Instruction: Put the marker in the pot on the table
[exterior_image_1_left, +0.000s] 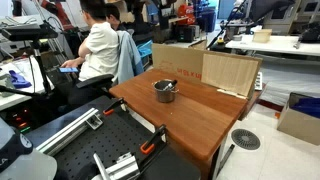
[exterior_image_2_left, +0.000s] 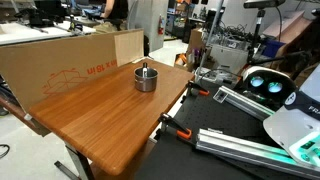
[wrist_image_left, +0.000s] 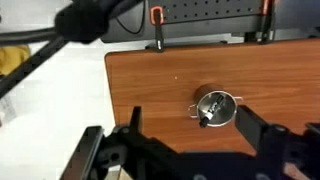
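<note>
The small silvery pot (wrist_image_left: 214, 107) stands on the reddish-brown table (wrist_image_left: 160, 75). The dark marker (wrist_image_left: 208, 114) lies inside the pot, with one end leaning at the rim. In the wrist view my gripper (wrist_image_left: 192, 130) is open and empty. It is above the table, and its two black fingers are apart on either side below the pot. The pot shows in both exterior views (exterior_image_1_left: 165, 90) (exterior_image_2_left: 146, 77) near the middle of the table (exterior_image_1_left: 200, 115) (exterior_image_2_left: 100, 110). A dark tip sticks up from the pot (exterior_image_2_left: 146, 66). The gripper is near the top middle of exterior view 1 and out of exterior view 2.
Cardboard sheets (exterior_image_1_left: 230, 72) (exterior_image_2_left: 70, 60) stand along one table edge. A black metal bench with orange clamps (exterior_image_1_left: 100, 150) (exterior_image_2_left: 230, 140) (wrist_image_left: 157, 15) adjoins the table. A seated person (exterior_image_1_left: 98, 50) is at a desk behind. A round vent grille lies in the floor.
</note>
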